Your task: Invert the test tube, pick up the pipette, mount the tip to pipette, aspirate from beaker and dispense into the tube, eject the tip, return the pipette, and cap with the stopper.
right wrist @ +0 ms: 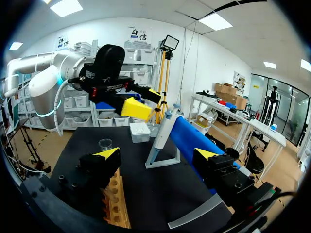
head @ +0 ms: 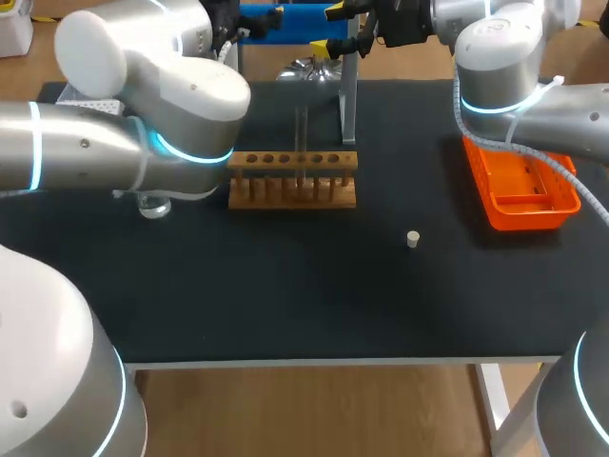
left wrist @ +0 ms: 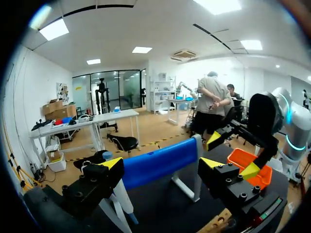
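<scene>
The white pipette [right wrist: 163, 136] hangs on a stand under a blue bar [left wrist: 160, 162], at the table's back. My left gripper [left wrist: 161, 163] is open, its fingers on the near side of the blue bar, with the pipette [left wrist: 121, 199] just below them. My right gripper [right wrist: 158, 154] is open and empty, facing the stand from the other side, across from the left gripper [right wrist: 131, 104]. A wooden tube rack [head: 293, 178] stands mid-table with a clear tube [head: 303, 143] upright in it. The small pale stopper [head: 413, 239] lies to its right. The beaker [head: 152, 202] stands left of the rack.
An orange tray [head: 519, 186] lies at the right under my right arm. A white tip box [right wrist: 140, 131] stands at the back left near the beaker [right wrist: 105, 143]. The stand's metal upright [head: 347, 95] rises just behind the rack.
</scene>
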